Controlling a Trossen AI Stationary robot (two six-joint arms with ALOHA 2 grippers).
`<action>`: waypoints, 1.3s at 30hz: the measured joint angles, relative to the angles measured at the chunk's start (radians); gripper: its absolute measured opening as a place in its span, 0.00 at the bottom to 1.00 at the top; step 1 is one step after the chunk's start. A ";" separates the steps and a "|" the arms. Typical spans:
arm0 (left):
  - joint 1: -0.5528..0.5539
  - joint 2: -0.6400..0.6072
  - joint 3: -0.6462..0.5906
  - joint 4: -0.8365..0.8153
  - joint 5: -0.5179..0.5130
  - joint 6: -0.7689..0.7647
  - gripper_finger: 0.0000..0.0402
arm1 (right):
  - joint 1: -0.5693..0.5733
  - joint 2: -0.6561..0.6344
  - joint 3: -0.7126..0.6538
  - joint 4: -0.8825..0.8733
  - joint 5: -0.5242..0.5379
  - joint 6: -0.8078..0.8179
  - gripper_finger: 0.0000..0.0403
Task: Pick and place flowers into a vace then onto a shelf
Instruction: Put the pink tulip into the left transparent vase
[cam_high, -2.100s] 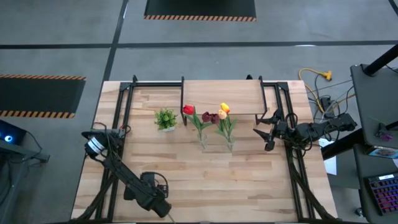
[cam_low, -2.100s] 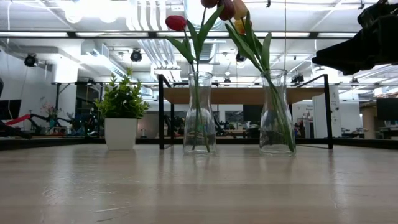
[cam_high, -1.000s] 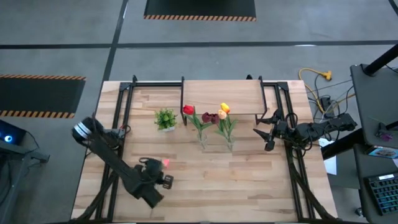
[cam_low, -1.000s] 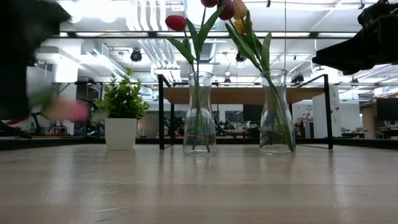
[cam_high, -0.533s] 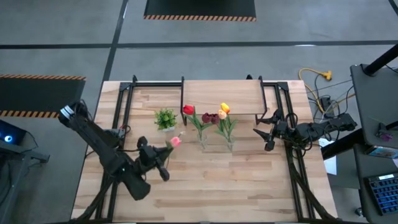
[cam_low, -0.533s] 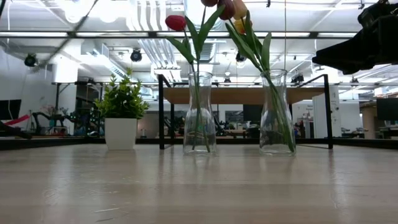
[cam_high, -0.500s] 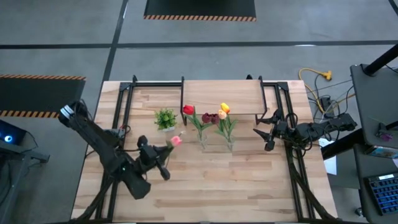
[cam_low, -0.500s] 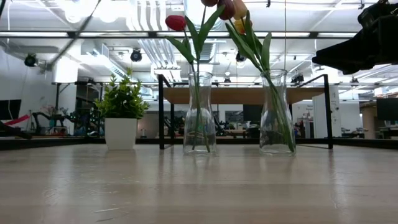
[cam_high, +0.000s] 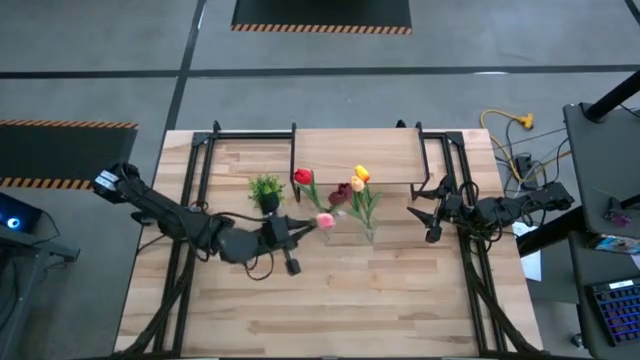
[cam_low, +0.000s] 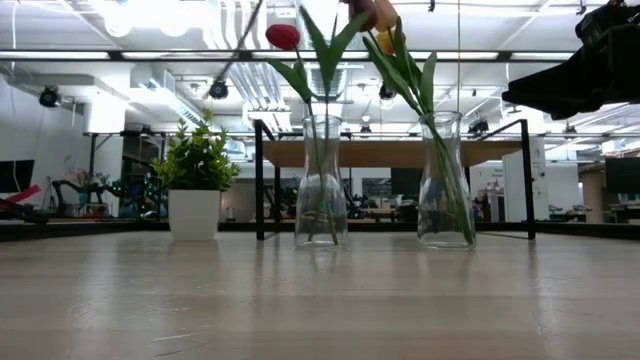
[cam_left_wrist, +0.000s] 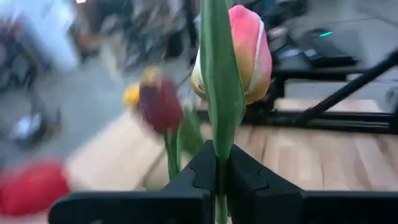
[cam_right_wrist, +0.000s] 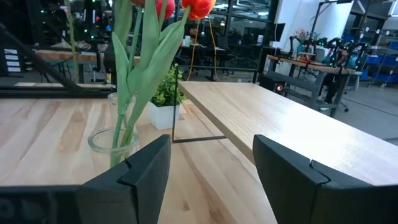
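My left gripper is shut on a pink tulip, high over the table just left of the left glass vase. That vase holds a red tulip and a maroon one. The right vase holds yellow and orange tulips. Both vases stand on the table in front of the shelf. My right gripper waits open at the table's right, level, beside the right vase. My left gripper pinches the pink tulip's green stem and a leaf between its two fingers, a little below the head. The fingers lie about level and come from the table's left. The tulip is lifted clear, its head past the fingertips toward the left vase.
A small potted plant stands on the table left of the vases, close to my left arm. Black frame rails run along the table's left and right sides. Open tabletop lies in front of the vases.
My left gripper has shut on the pink tulip, risen from low over the table's near left and swung toward the far right, up to the left vase. Its wrist has rolled and levelled out. The tulip has been carried clear of the table.
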 joint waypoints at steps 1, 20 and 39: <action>0.008 0.000 0.000 0.053 0.030 0.088 0.00 | 0.000 0.000 0.000 0.000 0.000 0.000 0.54; 0.196 -0.001 -0.281 0.862 0.394 0.453 0.00 | 0.000 0.000 0.000 -0.001 0.000 0.012 0.54; 0.233 0.007 -0.483 1.150 0.450 0.373 0.00 | 0.000 0.000 0.000 0.000 0.001 0.006 0.54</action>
